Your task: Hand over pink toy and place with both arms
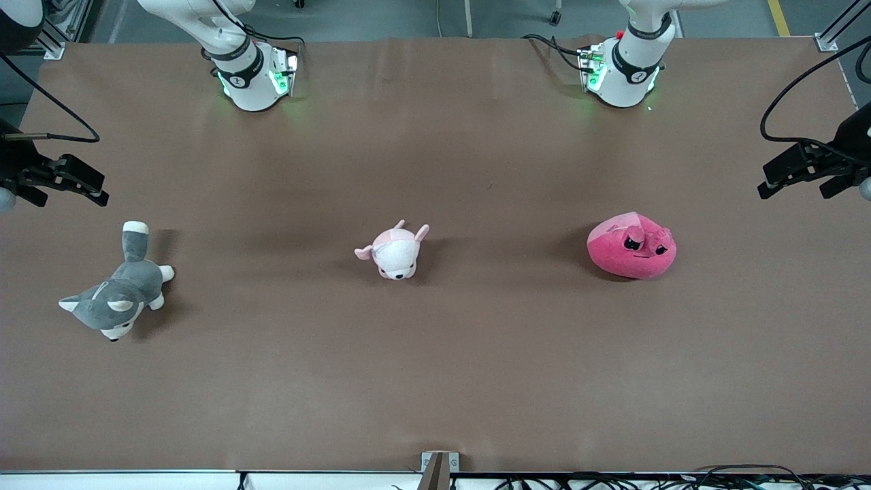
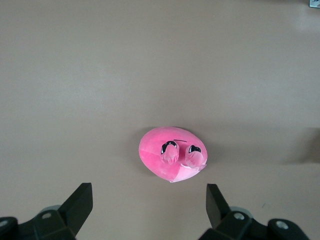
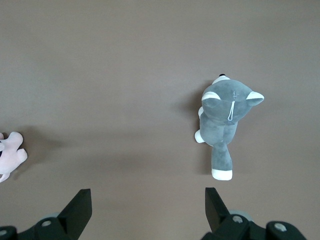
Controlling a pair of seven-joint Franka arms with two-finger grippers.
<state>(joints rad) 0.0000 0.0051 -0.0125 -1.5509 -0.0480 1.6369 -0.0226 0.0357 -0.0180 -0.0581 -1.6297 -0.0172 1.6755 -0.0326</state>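
A: At the left arm's end of the brown paper-covered table [image 1: 435,136], about three o'clock from the centre on the front camera's dial, lies the hot-pink rounded plush blob with dark eyes [image 1: 631,246]. It rests on the table with nothing touching it.

B: And the left arm's black two-finger gripper [image 1: 789,194]?

A: It is up in the air over the table's edge at that same end, around two o'clock from the pink toy. Its fingers are spread wide with nothing between them. In its wrist view the toy shows between the two fingertips, so I'd judge it is lined up to come down for the pick.

B: Why that arm first?

A: Probably because the toy lies at its end of the table. The right arm's black two-finger gripper [image 1: 103,192] waits over the edge at nine o'clock, also wide open and empty, well apart from the toy. A mid-table handover would bridge that gap.

B: Anything in the way?

A: A small pale pink-and-white plush animal with ears [image 1: 395,252] sits at the dial's centre. A grey-and-white plush husky [image 1: 119,292] lies near nine o'clock, below the right gripper. Neither is the target, and the soft blob should squash easily under a wide grip.
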